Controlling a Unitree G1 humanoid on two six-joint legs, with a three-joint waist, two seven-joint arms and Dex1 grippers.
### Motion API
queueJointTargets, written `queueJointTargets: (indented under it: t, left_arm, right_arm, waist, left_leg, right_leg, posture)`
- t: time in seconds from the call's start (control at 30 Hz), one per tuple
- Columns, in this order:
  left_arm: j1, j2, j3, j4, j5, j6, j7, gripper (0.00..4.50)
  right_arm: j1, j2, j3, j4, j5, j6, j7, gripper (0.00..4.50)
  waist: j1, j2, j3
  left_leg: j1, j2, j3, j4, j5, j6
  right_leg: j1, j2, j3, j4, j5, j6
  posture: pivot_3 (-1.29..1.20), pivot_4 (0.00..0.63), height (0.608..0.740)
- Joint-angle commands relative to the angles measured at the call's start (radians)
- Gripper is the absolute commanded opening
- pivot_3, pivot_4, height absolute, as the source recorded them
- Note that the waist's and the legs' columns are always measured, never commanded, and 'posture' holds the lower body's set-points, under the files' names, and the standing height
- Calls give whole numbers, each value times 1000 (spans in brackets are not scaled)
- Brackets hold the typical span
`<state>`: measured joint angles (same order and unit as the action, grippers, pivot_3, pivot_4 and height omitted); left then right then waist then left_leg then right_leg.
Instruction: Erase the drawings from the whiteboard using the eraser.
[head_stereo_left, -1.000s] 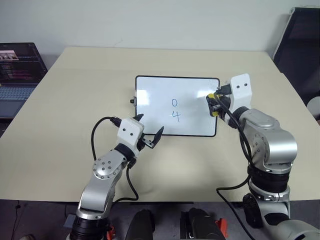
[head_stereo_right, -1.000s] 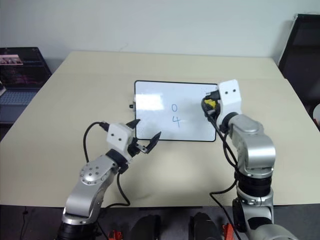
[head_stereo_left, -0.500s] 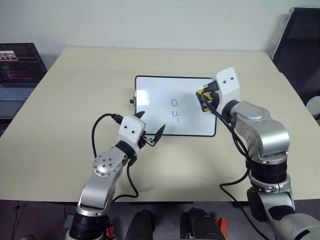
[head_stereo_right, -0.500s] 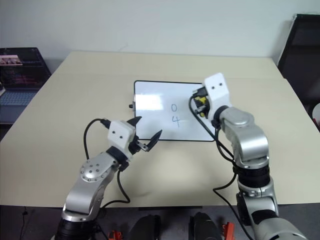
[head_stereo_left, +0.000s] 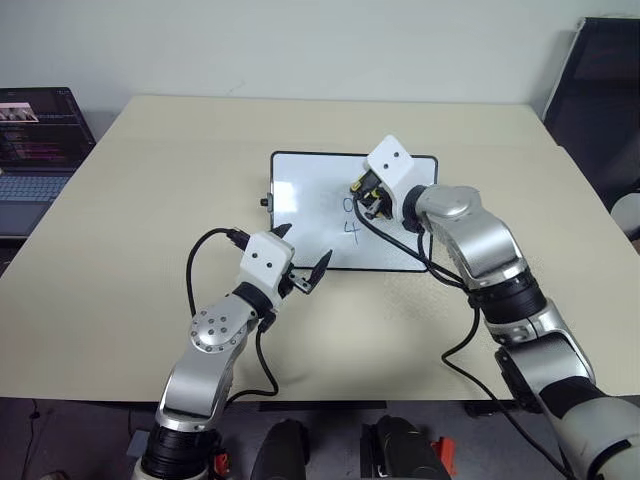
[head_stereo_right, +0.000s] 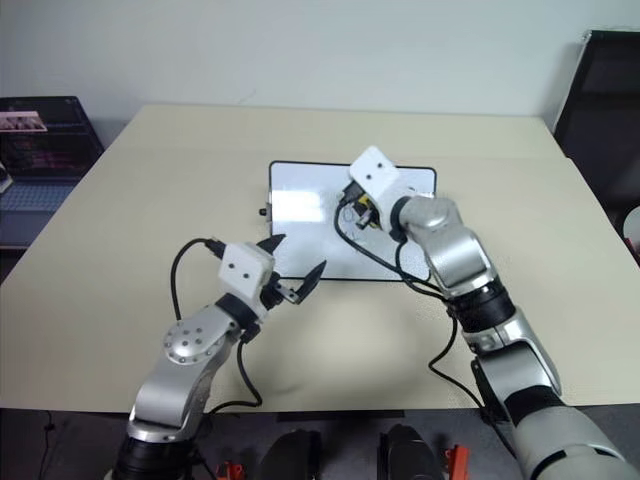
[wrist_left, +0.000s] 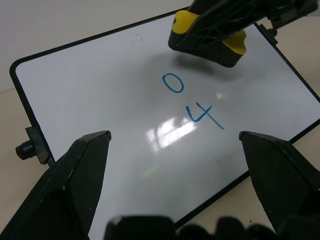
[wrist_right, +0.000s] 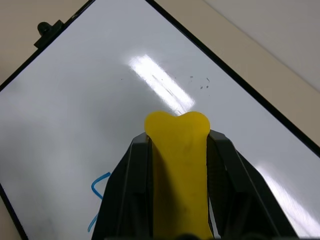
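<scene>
The small oblong yellow eraser with the black underside (wrist_left: 207, 37) sits clamped between the two black fingers of the right hand (wrist_right: 178, 165), which grips it across its narrow width so the yellow back bulges up between them. It hangs over the glossy white rectangular whiteboard with the thin black frame (head_stereo_left: 300, 215), at about twelve o'clock from the thin blue handwritten digits (wrist_left: 192, 100), a "0" with a "4" below it, near the board's middle. From the left wrist view its black face looks just above the surface or barely on it; I cannot tell which.

The eraser looks light and somewhat yielding, so the side grip should hold, though a hard sideways drag could twist it in the fingers. It wipes best kept flat, black face down.

The board looks light, stiff and slick, lying flat on the beige table (head_stereo_left: 130, 200), so it may well slide under a firm stroke. The frame's near edge or the small knob (wrist_left: 25, 148) on its short side would be the places to steady it. The left hand (head_stereo_left: 300, 268) hovers at the board's near-left corner, fingers spread wide and empty.
</scene>
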<state>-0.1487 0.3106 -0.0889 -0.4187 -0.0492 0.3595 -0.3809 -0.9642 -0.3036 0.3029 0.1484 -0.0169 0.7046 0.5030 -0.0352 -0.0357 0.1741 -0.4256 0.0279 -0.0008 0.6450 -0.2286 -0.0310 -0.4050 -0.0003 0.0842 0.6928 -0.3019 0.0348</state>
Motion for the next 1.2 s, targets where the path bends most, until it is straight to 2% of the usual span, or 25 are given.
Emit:
queueJointTargets:
  t: [0.03, 0.47, 1.03, 1.2]
  left_arm:
    - [1, 1, -8, -17, 15, -30, 9, 4500]
    - [-30, 5, 6, -55, 23, 14, 29, 4500]
    - [-12, 2, 1, -47, 29, -10, 44, 4500]
    - [-7, 0, -2, -57, 34, -8, 51, 4500]
  right_arm:
    - [-64, 17, -1, 67, -21, -96, 12, 1103]
    - [-136, 101, 11, 283, -72, -198, 53, 1103]
    - [-121, 68, 49, 315, -159, -209, 89, 1103]
    - [-79, 89, 24, 304, -121, -115, 134, 1103]
  waist:
    - [1, 0, 0]
    - [1, 0, 0]
    - [1, 0, 0]
    - [0, 0, 0]
  left_leg:
    - [0, 0, 0, 0, 0, 0]
    - [1, 0, 0, 0, 0, 0]
    - [1, 0, 0, 0, 0, 0]
    - [2, 0, 0, 1, 0, 0]
  right_leg:
    - [0, 0, 0, 0, 0, 0]
    - [0, 0, 0, 3, 0, 0]
    - [-1, 0, 0, 3, 0, 0]
    - [0, 0, 0, 4, 0, 0]
  posture:
    - [0, 150, 740]
    - [0, 150, 740]
    - [0, 150, 740]
    - [0, 150, 740]
